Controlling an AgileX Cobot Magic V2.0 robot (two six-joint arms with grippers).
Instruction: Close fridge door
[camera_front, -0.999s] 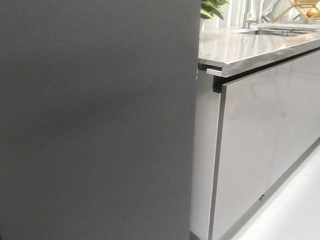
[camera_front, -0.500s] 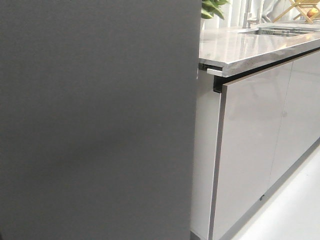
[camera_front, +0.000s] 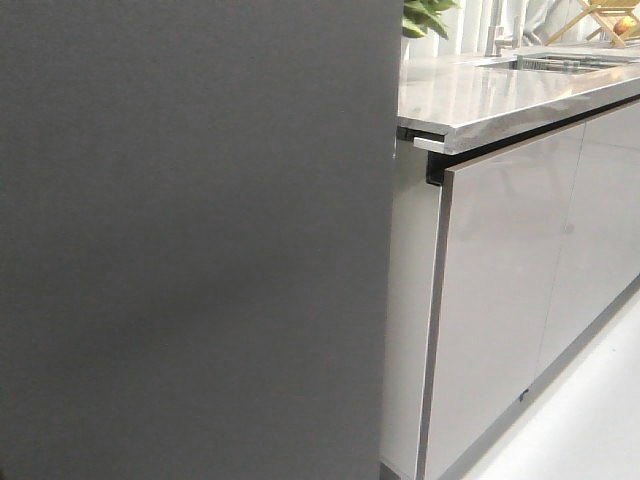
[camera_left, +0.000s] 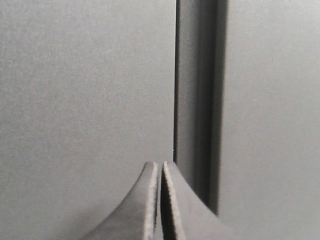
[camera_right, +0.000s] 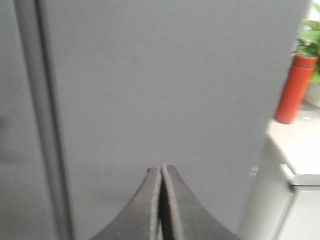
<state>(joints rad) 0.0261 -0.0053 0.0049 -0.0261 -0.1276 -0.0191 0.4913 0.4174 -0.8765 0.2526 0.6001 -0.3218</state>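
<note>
The tall, flat, matte dark grey fridge door (camera_front: 190, 240) fills the left and middle of the front view, its textured outer face turned toward the camera and its right edge running straight down just beside the pale side panel (camera_front: 405, 310) of the neighbouring kitchen unit. No brand, label or writing can be read anywhere on it (the surface is plain grey from top to bottom).

In the left wrist view the left gripper (camera_left: 160, 172) has its two dark fingers pressed flat together with nothing between them, their tips close in front of the door's face (camera_left: 85, 85), next to a narrow vertical seam (camera_left: 197, 100); whether the tips touch the panel cannot be told. The right gripper (camera_right: 161, 175) is likewise pinched together and empty, pointing at the same grey face (camera_right: 165, 75) close up.

Beyond the door stand the glossy light grey cabinet fronts (camera_front: 510, 290) under a marbled grey countertop (camera_front: 490, 95). A slim red-orange cylindrical bottle (camera_right: 292, 89) stands on the counter by a green leafy plant (camera_front: 425, 15).
</note>
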